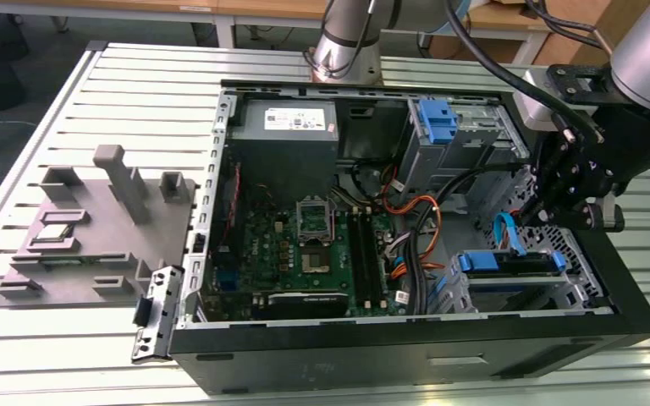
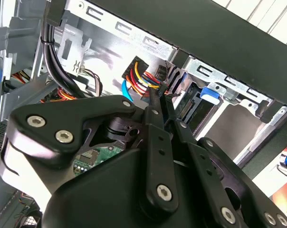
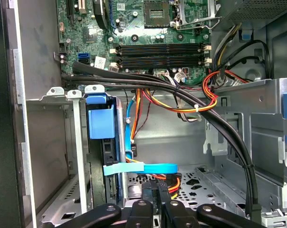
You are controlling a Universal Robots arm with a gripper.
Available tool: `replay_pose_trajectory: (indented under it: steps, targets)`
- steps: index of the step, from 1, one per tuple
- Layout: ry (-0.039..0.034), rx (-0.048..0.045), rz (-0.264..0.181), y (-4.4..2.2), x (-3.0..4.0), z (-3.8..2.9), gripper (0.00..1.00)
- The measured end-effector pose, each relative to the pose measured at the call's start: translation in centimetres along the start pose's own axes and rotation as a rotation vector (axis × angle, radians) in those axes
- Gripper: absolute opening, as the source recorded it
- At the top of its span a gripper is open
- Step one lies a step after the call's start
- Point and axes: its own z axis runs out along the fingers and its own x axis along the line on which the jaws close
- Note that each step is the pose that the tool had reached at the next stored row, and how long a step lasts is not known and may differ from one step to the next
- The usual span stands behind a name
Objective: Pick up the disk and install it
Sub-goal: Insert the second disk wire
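Seated on edge in the metal drive cage at one corner of the open black tower computer case [image 1: 415,359]: the flat grey metal disk with blue plastic side rails [image 1: 511,264], its blue tab [image 3: 101,122] clear in the first wrist view. By the look of it, installed or nearly so.

Draped across the case interior just beside the cage: a thin light-blue flat data cable [image 3: 148,167] and a bundle of orange, yellow and black wires [image 3: 200,102].

Poised just above that cable, inside the case: the black end effector [image 3: 157,191], fingers drawn together with nothing between them, not touching the disk.

Likely trouble: snagging the light-blue cable or the wire bundle on any careless move, tugging a connector loose or shifting the disk in its rails; or scraping the cage wall, close alongside.

Arm reaching in over the case's rim, wrist turned down, end effector [image 1: 562,222] pointing into the corner by the cage. Case flat on a slatted metal surface [image 1: 133,93].
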Motion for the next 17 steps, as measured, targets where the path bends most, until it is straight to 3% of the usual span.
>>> replay_pose_trajectory:
  steps: [3, 11, 14, 17]
  targets:
    - [0.0017, 0.0001, 0.0, 0.0, -0.01, 0.01, 0.16]
    - [0.0671, 0.0046, -0.002, 0.0, 0.02, -0.01, 0.16]
    - [0.0832, 0.0058, -0.003, -0.01, 0.06, -0.04, 0.16]
    - [0.0872, 0.0061, -0.003, -0.01, 0.1, -0.15, 0.16]
